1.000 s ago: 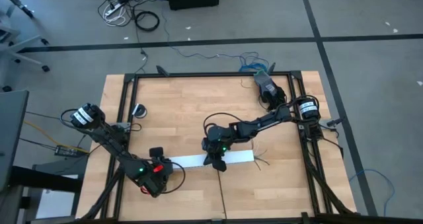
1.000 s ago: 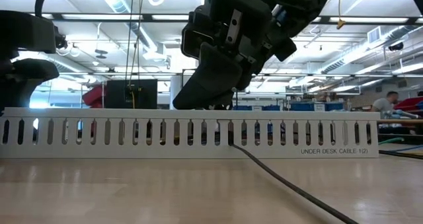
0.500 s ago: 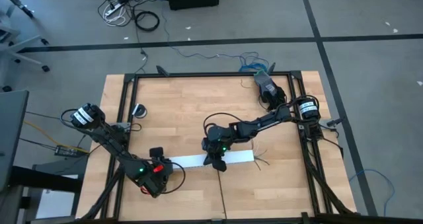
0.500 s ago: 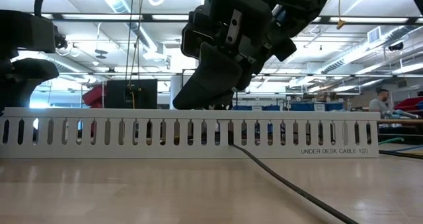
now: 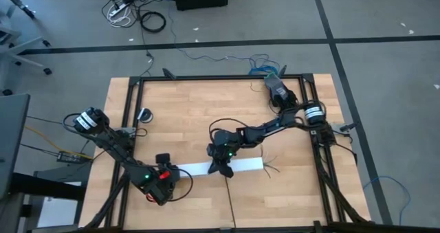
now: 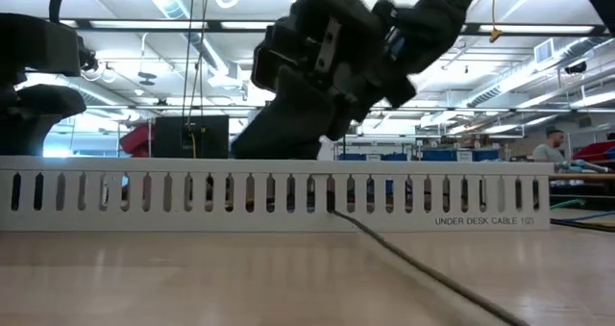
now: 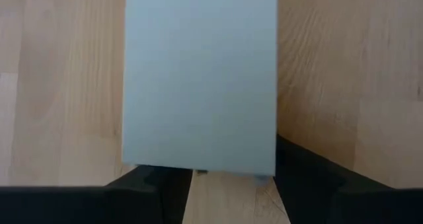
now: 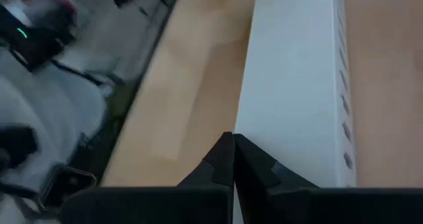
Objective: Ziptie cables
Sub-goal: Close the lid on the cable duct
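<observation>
— Cables (image 5: 273, 166): I see a few thin ends on the wooden table (image 5: 192, 109), just past the far end of the white channel (image 5: 244, 165) from my left gripper (image 7: 232, 178).
— The fingers?
— Left fingers (image 7: 310, 178) straddle the channel's end, clamped on it. Right gripper (image 8: 232, 159) is pressed shut, empty, tips at the channel's edge. A thin dark cable (image 6: 413, 266) trails from a slot.
</observation>
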